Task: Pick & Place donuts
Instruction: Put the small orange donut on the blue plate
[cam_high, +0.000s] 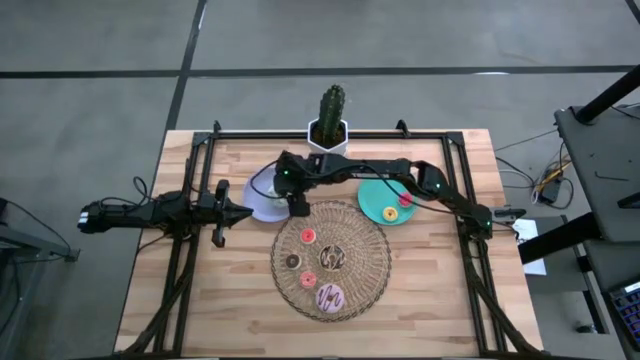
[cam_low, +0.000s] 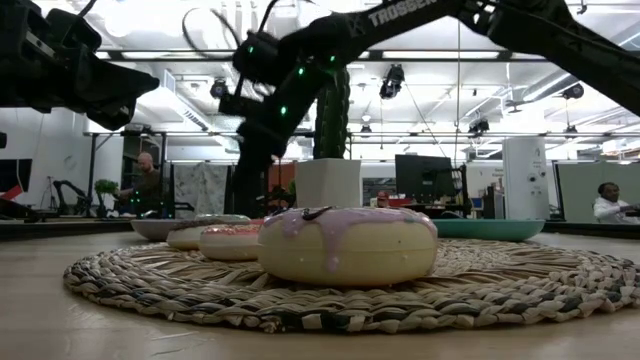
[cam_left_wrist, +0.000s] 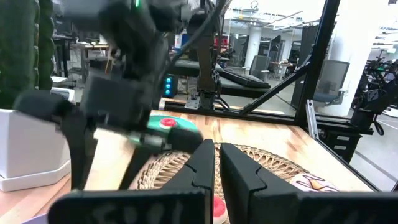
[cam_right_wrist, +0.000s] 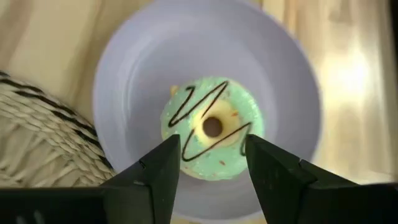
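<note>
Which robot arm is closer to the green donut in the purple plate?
Right. The right tool hangs just above the green donut on the purple plate, fingers open. The left tool waits beside the plate.

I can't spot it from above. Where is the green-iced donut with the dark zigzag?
In the right wrist view, the green-iced donut lies in the middle of the lavender plate, just off the woven wicker mat, under the open right gripper.

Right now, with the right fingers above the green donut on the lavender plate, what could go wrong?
1. The right gripper is open right above the green donut; if the fingers brush it in rising, it could slide across the lavender plate.
2. That plate sits beside the woven mat, so a low sweep could catch the mat's edge.
</note>
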